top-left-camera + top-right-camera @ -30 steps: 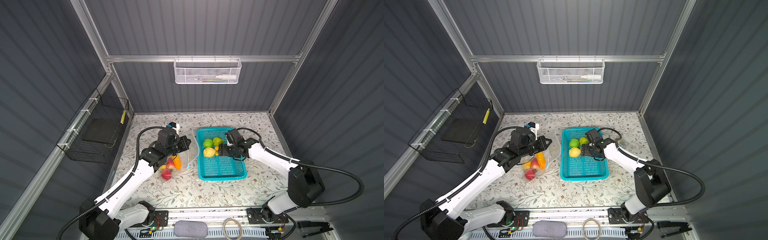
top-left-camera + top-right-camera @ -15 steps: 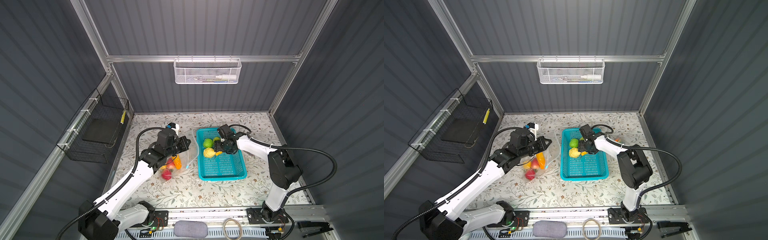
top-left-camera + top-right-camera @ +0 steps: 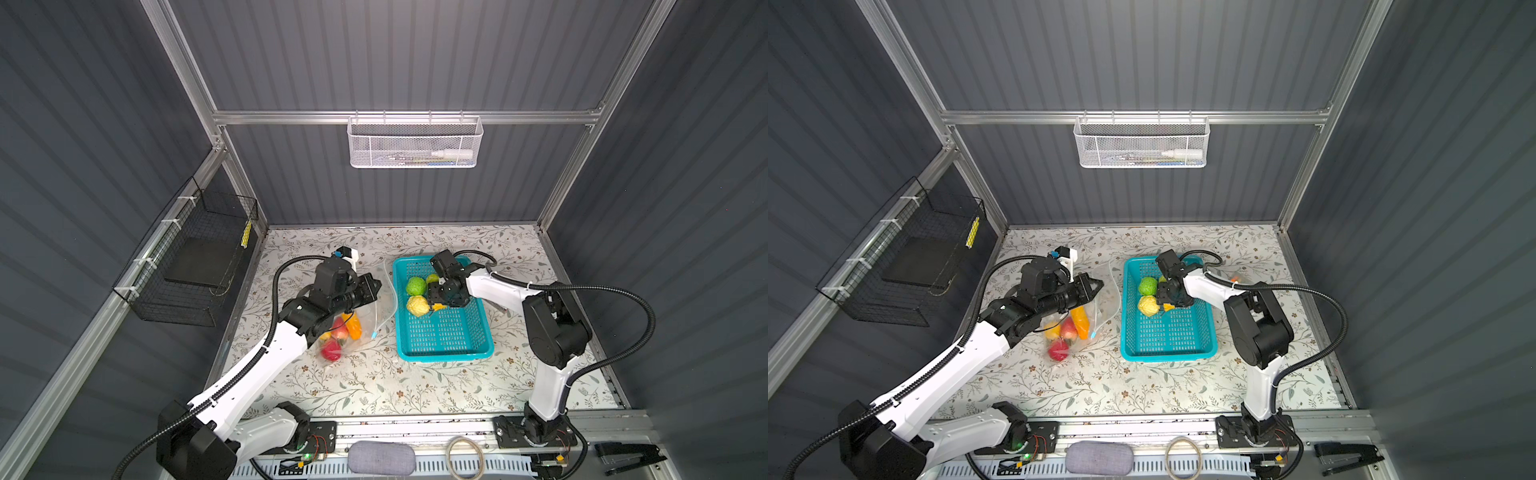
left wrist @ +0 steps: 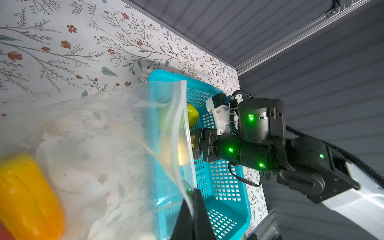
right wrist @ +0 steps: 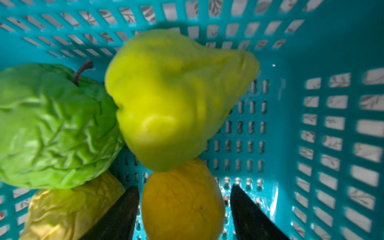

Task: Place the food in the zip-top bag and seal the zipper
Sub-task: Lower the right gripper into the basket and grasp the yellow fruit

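Pinching the zip-top bag (image 4: 99, 133) by its rim with the left tool (image 4: 194, 195), clamped flat on the plastic with no gap showing, evidently to hold the mouth lifted off the desk (image 3: 374, 382) and gaping toward the teal basket (image 4: 228, 182). Zipper (image 4: 184, 116) unsealed along that raised edge, as needed during loading. Already lying inside the bag, low against the desk: an orange pepper (image 4: 27, 197), plus a red fruit (image 3: 331, 351) in a top view.

Reaching down into the basket with the right tool (image 5: 184, 187), parted and straddling an orange fruit (image 5: 182, 207): one finger (image 5: 122, 209) close against it, the other with a sliver of basket floor showing between, so not gripping yet. Probably chosen as the piece easiest to get around.

Crowding it: a yellow-green pear (image 5: 172, 99) touching its top, a wrinkled green fruit (image 5: 52, 124) and a crumpled yellow one (image 5: 68, 207), all bunched in the basket's far end. Four pieces left to move, judging by this.

Worth closing gently and lifting straight up, to avoid dragging the pear along. Short carry afterwards, with the bag mouth just beside the basket's rim.
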Motion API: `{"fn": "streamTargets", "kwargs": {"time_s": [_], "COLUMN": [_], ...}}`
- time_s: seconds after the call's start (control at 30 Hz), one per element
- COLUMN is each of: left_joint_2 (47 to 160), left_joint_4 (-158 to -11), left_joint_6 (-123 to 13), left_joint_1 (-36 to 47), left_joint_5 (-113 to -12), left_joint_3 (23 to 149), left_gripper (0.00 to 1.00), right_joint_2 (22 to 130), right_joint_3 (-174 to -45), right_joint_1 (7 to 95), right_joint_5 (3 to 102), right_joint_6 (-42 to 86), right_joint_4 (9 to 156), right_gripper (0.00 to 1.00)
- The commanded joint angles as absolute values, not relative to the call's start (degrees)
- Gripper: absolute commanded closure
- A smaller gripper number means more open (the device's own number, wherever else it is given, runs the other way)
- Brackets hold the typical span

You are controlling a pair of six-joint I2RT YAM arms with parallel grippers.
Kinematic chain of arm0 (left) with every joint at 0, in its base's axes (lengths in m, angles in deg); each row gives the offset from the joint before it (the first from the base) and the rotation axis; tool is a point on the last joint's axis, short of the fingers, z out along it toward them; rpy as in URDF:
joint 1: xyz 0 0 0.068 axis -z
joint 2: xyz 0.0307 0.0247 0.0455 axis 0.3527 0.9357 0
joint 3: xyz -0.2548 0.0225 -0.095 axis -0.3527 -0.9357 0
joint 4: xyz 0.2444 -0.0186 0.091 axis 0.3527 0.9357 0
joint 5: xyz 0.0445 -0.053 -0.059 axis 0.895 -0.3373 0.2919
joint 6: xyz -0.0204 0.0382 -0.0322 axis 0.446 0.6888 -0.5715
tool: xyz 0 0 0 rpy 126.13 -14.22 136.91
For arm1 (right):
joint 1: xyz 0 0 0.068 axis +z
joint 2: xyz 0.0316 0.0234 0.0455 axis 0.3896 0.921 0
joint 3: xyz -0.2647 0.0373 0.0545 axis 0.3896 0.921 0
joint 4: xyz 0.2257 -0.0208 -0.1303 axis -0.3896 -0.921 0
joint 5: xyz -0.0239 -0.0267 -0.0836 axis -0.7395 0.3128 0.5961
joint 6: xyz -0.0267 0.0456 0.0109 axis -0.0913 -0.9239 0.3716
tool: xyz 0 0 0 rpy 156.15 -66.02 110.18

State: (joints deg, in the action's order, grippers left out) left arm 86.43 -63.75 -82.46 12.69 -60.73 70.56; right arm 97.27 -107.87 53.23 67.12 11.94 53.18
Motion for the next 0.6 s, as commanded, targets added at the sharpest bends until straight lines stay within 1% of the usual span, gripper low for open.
{"fn": "streamTargets", "kwargs": {"time_s": [0.0,0.07,0.17,0.27,0.33,0.43,0.57], "left_joint_2": [84.98,84.91,85.07,85.21,85.16,84.94,84.6], "left_joint_4": [-63.89,-63.9,-64.04,-64.01,-63.91,-63.64,-63.54], "left_joint_6": [-82.73,-82.81,-82.82,-82.82,-82.87,-82.71,-82.82], "left_joint_1": [12.92,12.92,12.92,12.92,12.94,12.91,12.92], "left_joint_5": [-59.99,-59.99,-59.99,-60.04,-60.08,-60.01,-59.81], "left_joint_3": [70.11,70.09,70.3,70.33,70.44,70.33,70.09], "left_gripper": [1.0,1.0,1.0,1.0,1.0,1.0,1.0], "right_joint_2": [97.79,97.6,97.57,98.02,98.42,98.56,98.61], "right_joint_3": [-108.31,-108.2,-107.78,-107.5,-107.49,-107.42,-107.44], "right_joint_1": [52.74,52.66,52.59,52.64,52.64,52.63,52.58], "right_joint_5": [67.77,67.21,66.56,66.68,66.46,66.25,66.47], "right_joint_6": [12.33,12.17,11.82,11.73,11.56,11.56,11.73], "right_joint_4": [52.11,52.18,52.19,52.36,52.29,52.38,52.27], "right_gripper": [0.33,0.33,0.29,0.27,0.28,0.32,0.33]}}
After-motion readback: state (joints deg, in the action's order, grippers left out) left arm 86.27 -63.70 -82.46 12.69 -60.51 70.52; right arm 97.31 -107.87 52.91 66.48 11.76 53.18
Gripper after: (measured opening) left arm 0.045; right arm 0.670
